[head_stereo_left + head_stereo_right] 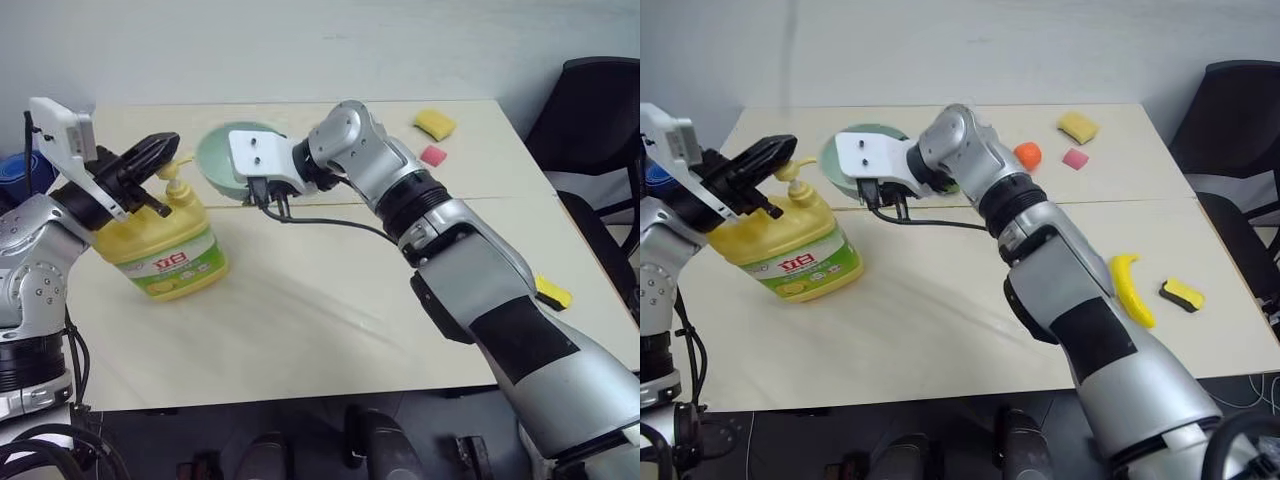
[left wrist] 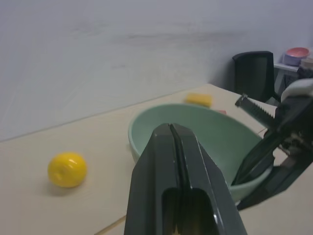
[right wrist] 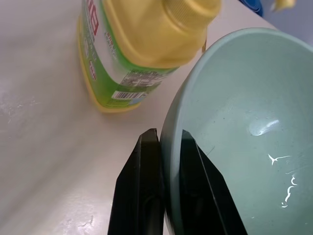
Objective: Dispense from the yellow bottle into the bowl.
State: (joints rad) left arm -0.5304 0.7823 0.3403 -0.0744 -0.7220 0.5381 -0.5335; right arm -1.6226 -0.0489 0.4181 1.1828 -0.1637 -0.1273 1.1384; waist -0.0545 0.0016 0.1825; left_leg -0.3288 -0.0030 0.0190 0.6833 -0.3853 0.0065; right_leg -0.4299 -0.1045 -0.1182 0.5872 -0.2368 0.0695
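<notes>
The yellow bottle (image 1: pixel 165 250) stands upright at the table's left, its pump top (image 1: pixel 178 178) pointing toward the bowl (image 1: pixel 222 160). My left gripper (image 1: pixel 163 165) is shut over the bottle's top by the handle, and a bit of yellow shows between its fingers (image 2: pixel 161 161). The pale green bowl (image 3: pixel 244 122) hangs tipped just right of the pump. My right gripper (image 3: pixel 168 136) is shut on the bowl's rim, one finger inside and one outside. The bowl's inside has a few wet streaks.
A yellow lemon-like fruit (image 2: pixel 67 169) lies left of the bowl. A yellow sponge (image 1: pixel 435 124), a pink piece (image 1: pixel 432 155) and an orange fruit (image 1: pixel 1028 155) sit at the back right. A banana (image 1: pixel 1130 290) and a yellow-black sponge (image 1: pixel 1181 294) lie right. A black chair (image 1: pixel 590 110) stands beyond the table.
</notes>
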